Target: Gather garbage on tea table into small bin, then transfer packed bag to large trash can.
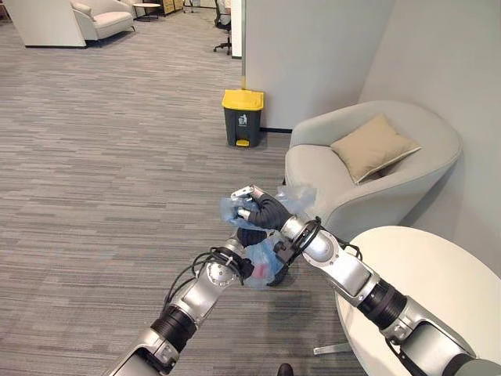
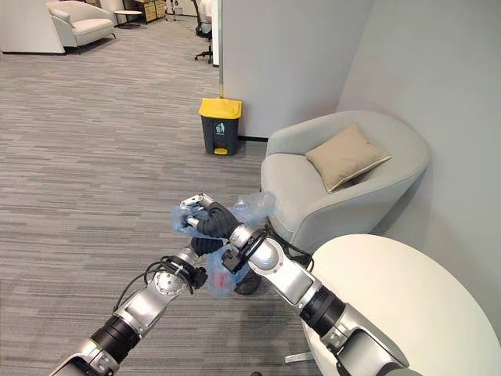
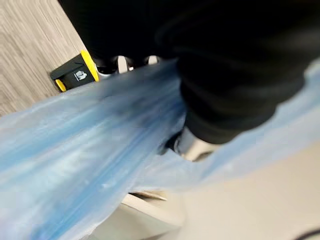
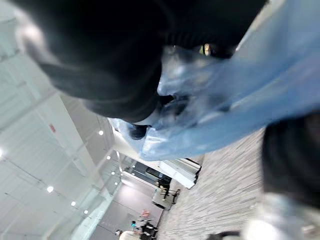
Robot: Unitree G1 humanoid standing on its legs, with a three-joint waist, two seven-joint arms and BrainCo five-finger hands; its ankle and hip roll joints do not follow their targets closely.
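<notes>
- Nearest the head camera: two silver-grey forearms converging above the carpet, beside the round white table [image 1: 438, 274].
- Thin blue plastic bag [image 1: 266, 262] held between both hands, in the air over the carpet, close to the table edge; something reddish inside the lower bulge, contents otherwise unclear.
- Right hand [image 1: 252, 205] clenched on the bag's upper bunch, blue film spilling out past the fingers on either side.
- Left hand [image 1: 249, 239] tucked against the bag just below the right one; fingers buried in plastic, so cannot tell whether gripping or merely pressing.
- Yellow-lidded grey trash can [image 1: 243, 117] well away, against the wall, with open carpet between; grey armchair [image 1: 368, 168] with tan cushion [image 1: 374, 146] off to the right of that path.
- Risks, as judgement: flimsy film tearing or sliding out of a one-handed pinch during walking; mouth gaping and spilling rubbish; hanging bulge swinging against the armchair; closed lid blocking the drop.
</notes>
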